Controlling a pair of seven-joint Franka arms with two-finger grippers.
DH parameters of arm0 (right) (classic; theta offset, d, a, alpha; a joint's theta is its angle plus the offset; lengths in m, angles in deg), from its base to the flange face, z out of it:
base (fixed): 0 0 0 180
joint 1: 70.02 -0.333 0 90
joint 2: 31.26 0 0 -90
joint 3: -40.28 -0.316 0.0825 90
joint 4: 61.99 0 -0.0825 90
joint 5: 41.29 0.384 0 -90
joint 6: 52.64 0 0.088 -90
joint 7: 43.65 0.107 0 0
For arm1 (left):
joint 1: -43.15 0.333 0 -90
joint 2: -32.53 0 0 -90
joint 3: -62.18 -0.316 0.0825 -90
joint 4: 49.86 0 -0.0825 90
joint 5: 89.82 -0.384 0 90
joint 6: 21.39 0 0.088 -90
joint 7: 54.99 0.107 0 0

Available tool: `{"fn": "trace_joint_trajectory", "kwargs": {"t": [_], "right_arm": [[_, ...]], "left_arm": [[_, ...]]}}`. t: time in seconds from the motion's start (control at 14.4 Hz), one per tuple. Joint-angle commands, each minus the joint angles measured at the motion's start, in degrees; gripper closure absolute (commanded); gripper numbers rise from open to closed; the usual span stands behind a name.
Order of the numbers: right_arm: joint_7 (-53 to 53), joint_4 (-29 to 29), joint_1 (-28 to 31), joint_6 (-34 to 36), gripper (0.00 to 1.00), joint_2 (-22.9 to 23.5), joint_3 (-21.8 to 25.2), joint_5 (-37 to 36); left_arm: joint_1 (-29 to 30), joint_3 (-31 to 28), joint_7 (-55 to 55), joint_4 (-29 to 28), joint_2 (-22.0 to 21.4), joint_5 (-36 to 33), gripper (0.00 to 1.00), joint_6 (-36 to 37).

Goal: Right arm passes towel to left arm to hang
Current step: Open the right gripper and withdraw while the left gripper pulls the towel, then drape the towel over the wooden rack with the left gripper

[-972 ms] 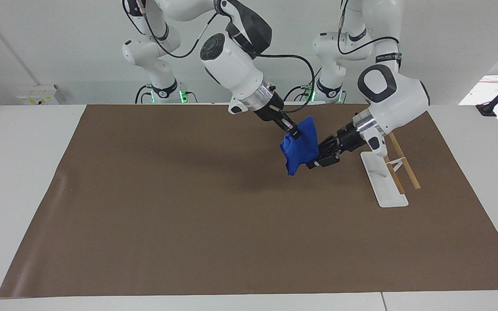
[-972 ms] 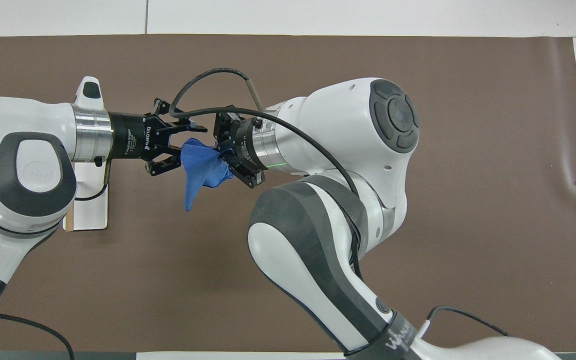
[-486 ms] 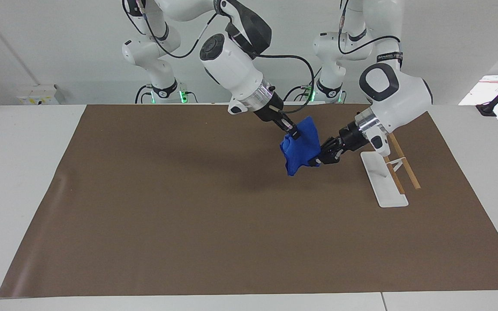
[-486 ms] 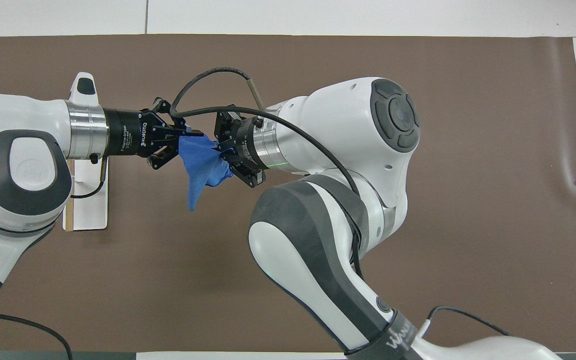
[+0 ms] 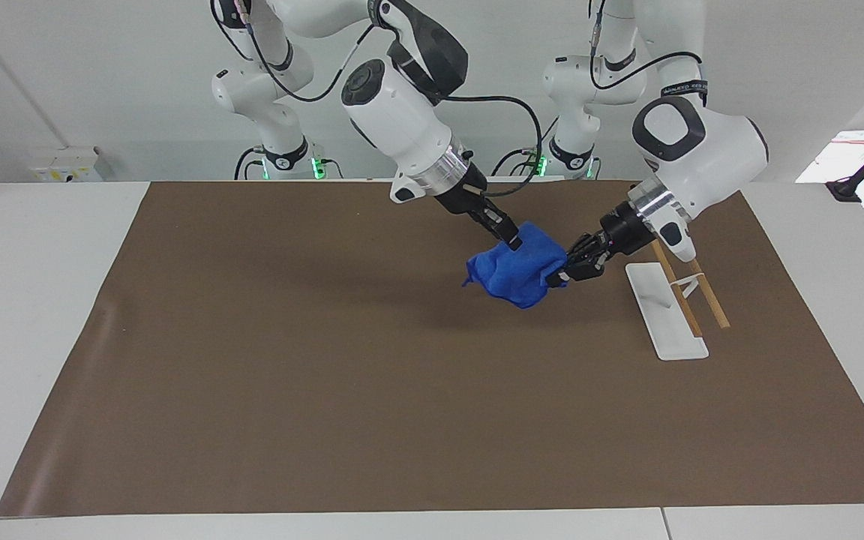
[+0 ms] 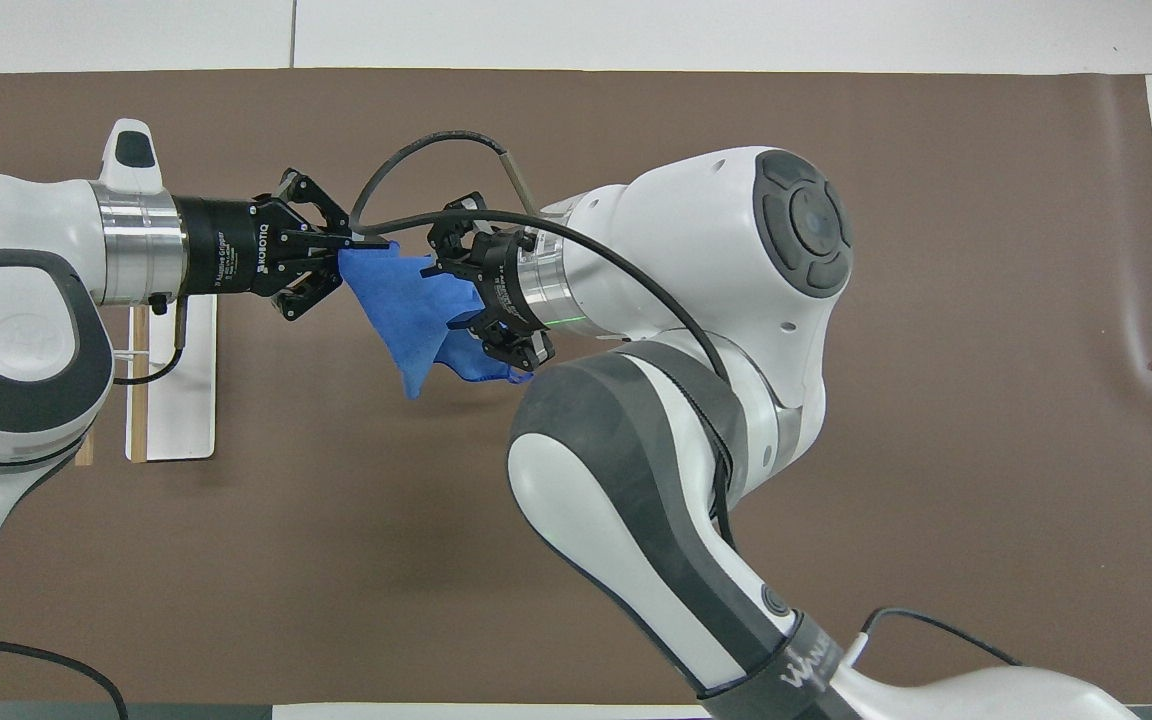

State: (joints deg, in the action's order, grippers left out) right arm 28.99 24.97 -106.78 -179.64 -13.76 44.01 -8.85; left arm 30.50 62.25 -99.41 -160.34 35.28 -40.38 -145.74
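Note:
The bright blue towel (image 5: 516, 273) hangs bunched in the air over the brown mat, held by my left gripper alone as the right one lets go. My right gripper (image 5: 513, 241) is opening to let go of the towel's upper part. My left gripper (image 5: 559, 276) is shut on the towel's edge nearest the rack. In the overhead view the towel (image 6: 406, 310) spans from the left gripper (image 6: 344, 265) to the right gripper (image 6: 458, 298), with a loose corner hanging down. The cord loop is not visible.
A white rack base (image 5: 664, 315) with wooden rods (image 5: 704, 291) stands on the mat (image 5: 327, 360) toward the left arm's end, just under the left wrist; it also shows in the overhead view (image 6: 176, 400). Two slimmer arms with green base lights stand at the table's robot end.
The left gripper closed on the towel's edge and rose a little. The towel went from the right gripper's hold to the left gripper's.

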Motion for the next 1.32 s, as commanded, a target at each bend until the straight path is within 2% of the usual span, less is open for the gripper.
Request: {"fn": "trace_joint_trajectory", "kwargs": {"t": [0.0, 0.28, 0.49, 0.9, 1.25], "right_arm": [[-9.76, 0.41, 3.09, 2.27, 0.00, -0.80, -0.31, -10.24], [-33.12, -0.12, 9.77, 13.15, 0.00, -1.24, -0.13, -20.01], [-48.96, -0.21, 14.69, 19.49, 0.00, -2.29, -0.13, -28.72], [-58.55, -0.20, 26.47, 30.39, 0.00, -7.38, -0.13, -29.18], [-67.35, -0.12, 33.24, 40.23, 0.00, -15.29, -0.04, -31.11]], "left_arm": [[-0.09, -0.17, -0.67, -0.88, -2.93, -7.84, 1.00, -2.82], [1.92, -0.17, -0.85, -1.75, -5.04, -16.65, 1.00, -4.14], [4.99, -0.26, -1.02, -3.77, -6.62, -17.54, 1.00, -5.20], [12.72, -0.17, -5.41, -10.62, -10.31, -17.54, 1.00, -9.50], [21.16, -0.17, -5.59, -12.65, -11.72, -17.63, 1.00, -9.51]]}}
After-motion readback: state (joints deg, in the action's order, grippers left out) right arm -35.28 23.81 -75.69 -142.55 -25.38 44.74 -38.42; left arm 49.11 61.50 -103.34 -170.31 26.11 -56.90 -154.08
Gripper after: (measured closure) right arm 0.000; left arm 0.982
